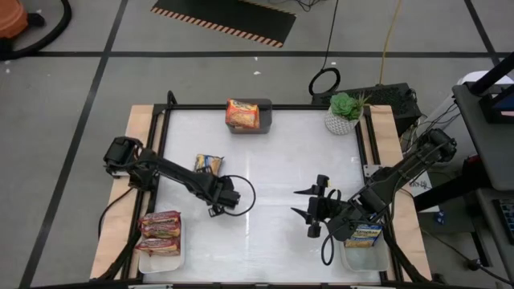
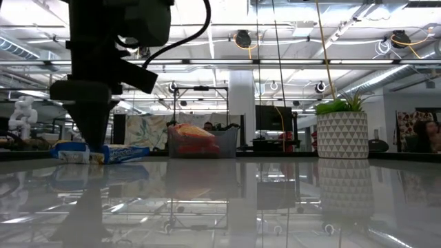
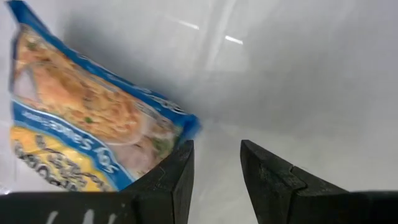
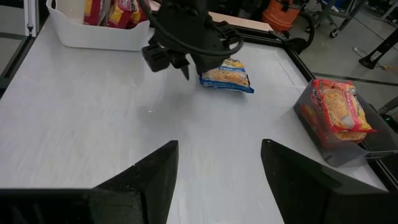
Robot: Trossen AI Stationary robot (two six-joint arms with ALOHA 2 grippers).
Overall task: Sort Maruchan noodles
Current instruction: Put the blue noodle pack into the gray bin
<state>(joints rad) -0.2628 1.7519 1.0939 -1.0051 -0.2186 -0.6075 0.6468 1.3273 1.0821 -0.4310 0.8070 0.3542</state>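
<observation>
Left gripper: the left gripper (image 1: 215, 210) sits left of centre in the high view, over the bare white table (image 1: 273, 160). In the left wrist view its two dark fingers (image 3: 177, 180) stand a narrow gap apart with only tabletop between them, so it is partly open and holds nothing. One finger shows right against the corner of the blue-and-yellow packet in that view; whether it actually touches I cannot tell.

Blue-and-yellow packet: the blue-and-yellow noodle packet (image 1: 209, 164) lies flat on the table just above the left gripper in the high view, left of centre.

Right gripper: the right gripper (image 1: 307, 202) is right of centre in the high view, its fingers (image 4: 140, 180) spread wide, empty, above bare table and well apart from the loose packet.

Orange packet: an orange noodle packet (image 1: 242, 113) rests in the grey bin (image 1: 266, 117) at the top centre edge of the table.

Red packets: red noodle packets (image 1: 159, 233) are stacked in the white tray (image 1: 165, 261) at the lower left.

Right tray: a second white tray (image 1: 365, 257) at the lower right, partly under the right arm, holds another blue-and-yellow packet (image 1: 364, 235).

Plant: a potted plant (image 1: 344, 112) in a white patterned pot stands at the upper right corner.
</observation>
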